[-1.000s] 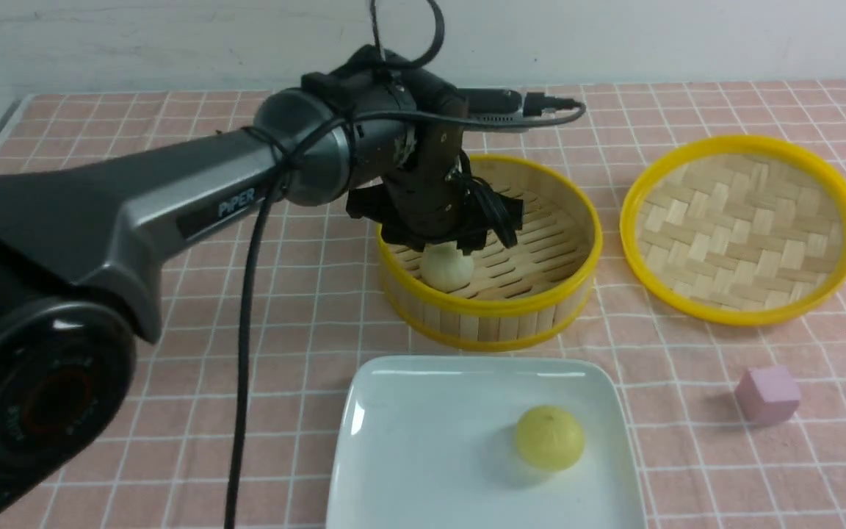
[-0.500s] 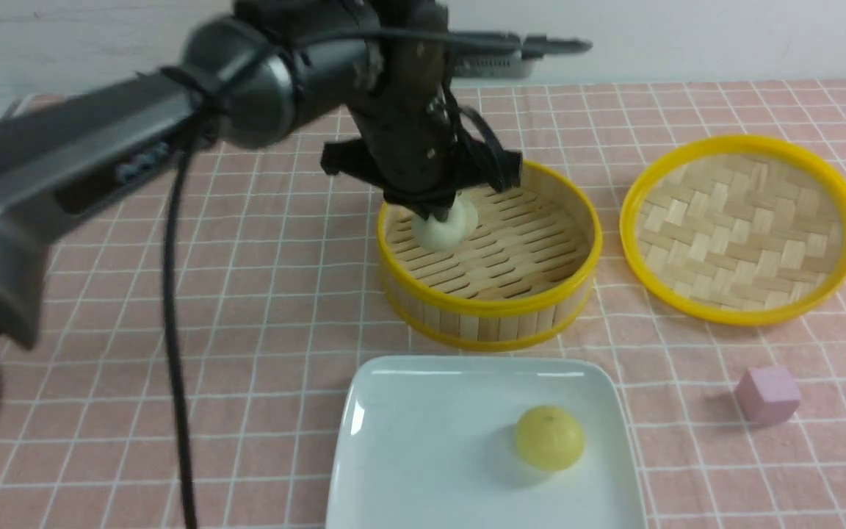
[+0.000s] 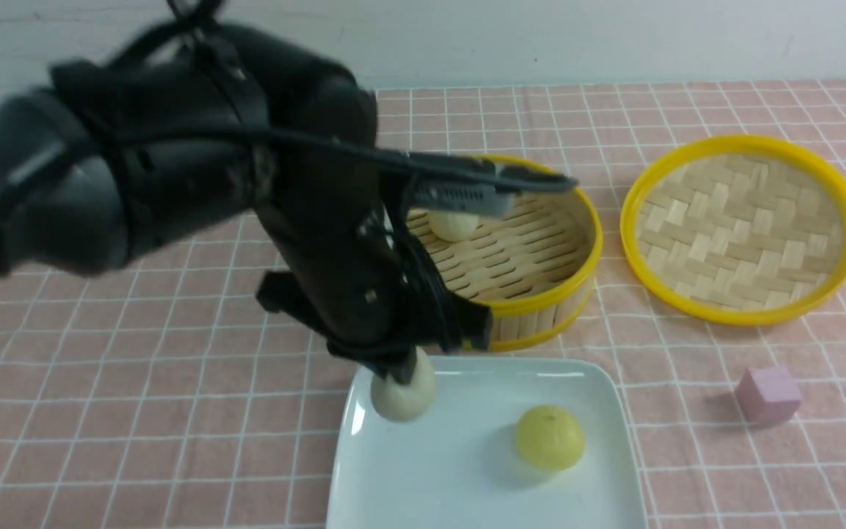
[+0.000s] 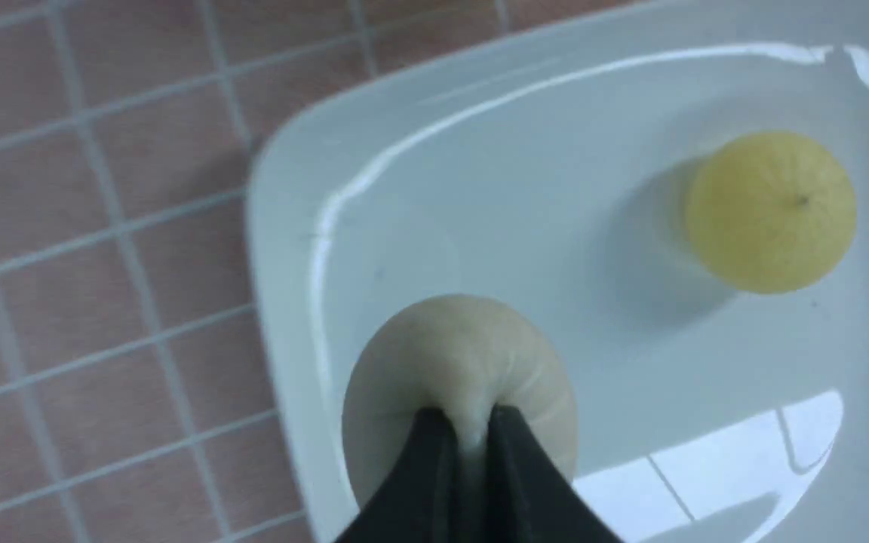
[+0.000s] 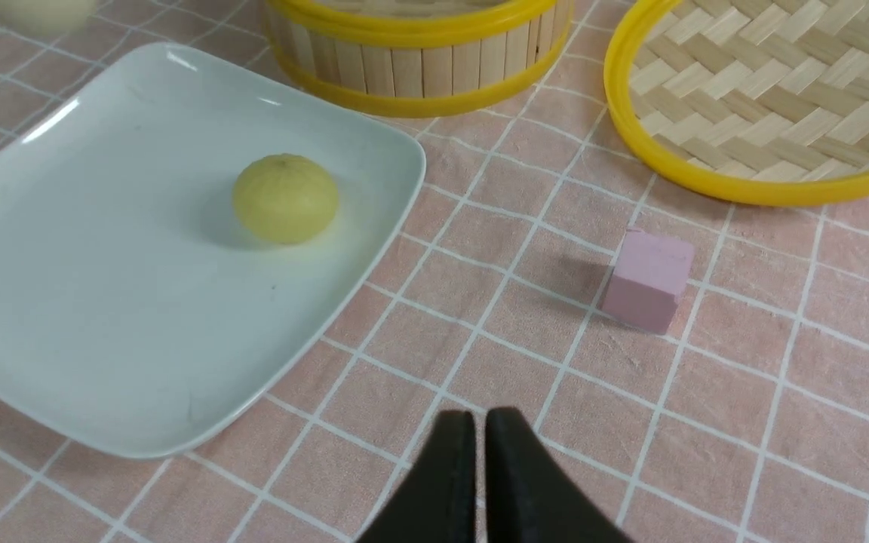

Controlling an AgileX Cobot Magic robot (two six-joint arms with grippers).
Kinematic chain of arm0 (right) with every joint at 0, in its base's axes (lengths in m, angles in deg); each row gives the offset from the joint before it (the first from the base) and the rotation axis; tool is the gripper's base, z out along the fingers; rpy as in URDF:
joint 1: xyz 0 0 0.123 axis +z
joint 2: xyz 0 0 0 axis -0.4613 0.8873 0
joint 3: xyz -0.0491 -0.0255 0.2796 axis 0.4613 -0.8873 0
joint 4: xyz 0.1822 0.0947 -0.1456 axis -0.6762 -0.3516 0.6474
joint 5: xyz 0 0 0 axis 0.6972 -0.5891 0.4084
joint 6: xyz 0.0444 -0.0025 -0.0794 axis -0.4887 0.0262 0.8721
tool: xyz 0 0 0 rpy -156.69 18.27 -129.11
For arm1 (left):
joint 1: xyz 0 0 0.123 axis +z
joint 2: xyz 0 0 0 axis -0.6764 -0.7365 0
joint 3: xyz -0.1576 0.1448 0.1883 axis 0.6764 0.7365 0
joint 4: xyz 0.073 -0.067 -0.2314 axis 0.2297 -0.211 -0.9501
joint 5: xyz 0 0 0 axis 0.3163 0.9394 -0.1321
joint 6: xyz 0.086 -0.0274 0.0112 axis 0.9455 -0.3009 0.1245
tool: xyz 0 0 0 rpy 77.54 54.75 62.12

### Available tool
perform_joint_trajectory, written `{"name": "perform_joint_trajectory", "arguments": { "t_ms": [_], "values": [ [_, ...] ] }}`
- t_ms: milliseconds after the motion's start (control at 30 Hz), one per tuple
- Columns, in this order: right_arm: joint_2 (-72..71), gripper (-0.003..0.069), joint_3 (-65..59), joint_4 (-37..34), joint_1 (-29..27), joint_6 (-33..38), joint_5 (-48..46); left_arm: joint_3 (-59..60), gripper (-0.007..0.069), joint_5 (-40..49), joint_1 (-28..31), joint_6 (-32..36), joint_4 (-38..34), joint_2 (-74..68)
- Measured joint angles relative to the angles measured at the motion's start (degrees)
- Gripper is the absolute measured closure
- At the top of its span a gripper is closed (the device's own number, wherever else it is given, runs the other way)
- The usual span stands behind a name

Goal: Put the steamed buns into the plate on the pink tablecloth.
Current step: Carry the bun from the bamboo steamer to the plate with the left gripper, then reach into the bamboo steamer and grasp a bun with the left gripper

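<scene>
In the front view, my left fingers point(image 3: 402, 367) grip a pale bun point(image 3: 402, 397) over the plate point(image 3: 482, 441), so I should lower it gently inside the rim, away from the yellow bun point(image 3: 549, 438), before letting go.

Beyond the held bun point(image 3: 402, 389), the plate point(image 3: 460, 463) had open floor on its left and near parts; the yellow bun point(image 3: 550, 438) blocked a patch on its right. The steamer point(image 3: 526, 323) walled off the far side, close behind the rim. A strip of bare cloth point(image 3: 676, 411) ran between the plate and the cube point(image 3: 768, 395), with the lid point(image 3: 742, 316) beyond bounding it.
</scene>
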Motion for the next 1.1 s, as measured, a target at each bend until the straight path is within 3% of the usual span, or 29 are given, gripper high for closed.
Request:
{"name": "perform_joint_trajectory", "arguments": {
  "t_ms": [133, 233, 300, 400, 533, 600, 667, 800, 867, 967, 1100],
  "values": [
    [0.0, 0.0609, 0.0, 0.0, 0.0, 0.0, 0.3, 3.17, 0.054, -7.66, -1.11, -2.55, -0.07, -3.34],
    [0.0, 0.0604, 0.0, 0.0, 0.0, 0.0, 0.45, 3.23, 0.0442, -10.13, -1.17, -4.64, -0.13, -6.35],
    [0.0, 0.0603, 0.0, 0.0, 0.0, 0.0, 0.45, 3.23, 0.0405, -10.37, -1.17, -5.08, -0.13, -7.05],
    [0.0, 0.0598, 0.0, 0.0, 0.0, 0.0, 0.45, 2.23, 0.0281, -9.6, -1.17, -5.6, -0.39, -8.06],
    [0.0, 0.059, 0.0, 0.0, 0.0, 0.0, 0.45, -4.79, 0.0221, -8.28, -1.17, -5.65, 1.54, -8.13],
    [0.0, 0.0588, 0.0, 0.0, 0.0, 0.0, 0.45, -6.73, 0.0224, -8.28, -1.17, -6.06, 2.51, -8.13],
    [0.0, 0.0585, 0.0, 0.0, 0.0, 0.0, 0.45, -11.28, 0.0286, -7.77, -1.01, -9.08, 5.82, -8.13],
    [0.0, 0.0581, 0.0, 0.07, 0.0, 0.0, 0.45, -19.2, 0.0538, -6.92, 1.61, -13.77, 9.23, -9.72],
    [0.0, 0.0578, 0.0, 0.18, 0.0, 0.0, 0.45, -23.37, 0.0596, -6.64, 3.61, -13.39, 9.1, -11.4],
    [0.0, 0.0573, 0.0, 0.18, 0.0, 0.0, 0.45, -29.31, 0.0616, -6.11, 6.5, -10.43, 7.02, -15.11],
    [0.0, 0.0571, 0.0, 0.25, 0.0, 0.0, 0.45, -35.15, 0.0582, -5.69, 8.36, -8.05, 5.16, -20.32]
  ]
}}
